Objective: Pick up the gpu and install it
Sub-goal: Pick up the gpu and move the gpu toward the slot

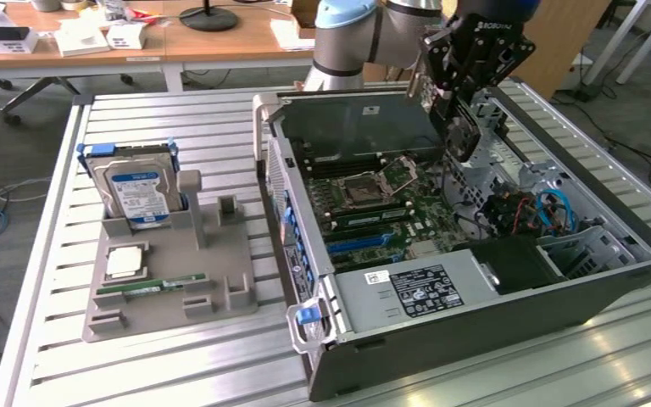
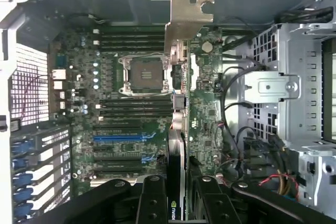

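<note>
GPU (image 2: 178, 129) is hanging edge-on in the gripper (image 2: 178, 195), the fingers partway closed and pinching it from both sides, with its silvery bracket (image 2: 186, 19) at the far end. It is hovering above the motherboard (image 1: 376, 212) inside the open computer case (image 1: 473, 339), not seated in any slot. On the exterior view's left, a grey tray (image 1: 235, 263) is holding a blue-labelled hard drive (image 1: 139, 191) upright, plus a processor (image 1: 125, 261) and a green memory stick (image 1: 150, 287) lying flat.
</note>
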`<act>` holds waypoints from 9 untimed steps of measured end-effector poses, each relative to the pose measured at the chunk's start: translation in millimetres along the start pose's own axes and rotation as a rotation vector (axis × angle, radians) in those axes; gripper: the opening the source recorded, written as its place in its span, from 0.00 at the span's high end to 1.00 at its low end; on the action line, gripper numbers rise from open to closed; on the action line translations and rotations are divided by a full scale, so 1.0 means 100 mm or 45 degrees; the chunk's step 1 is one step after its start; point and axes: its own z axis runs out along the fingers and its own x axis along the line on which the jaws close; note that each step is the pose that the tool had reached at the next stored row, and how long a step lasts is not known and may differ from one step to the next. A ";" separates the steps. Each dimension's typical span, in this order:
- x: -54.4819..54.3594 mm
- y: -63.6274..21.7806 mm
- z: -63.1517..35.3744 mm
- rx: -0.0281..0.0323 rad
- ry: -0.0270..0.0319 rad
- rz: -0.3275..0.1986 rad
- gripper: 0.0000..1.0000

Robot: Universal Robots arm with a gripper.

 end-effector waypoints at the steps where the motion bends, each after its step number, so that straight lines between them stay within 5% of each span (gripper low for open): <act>1: -0.03 0.001 0.000 0.0001 0.0000 0.000 0.74; 9: -0.22 0.010 0.005 0.0001 0.0000 0.000 0.74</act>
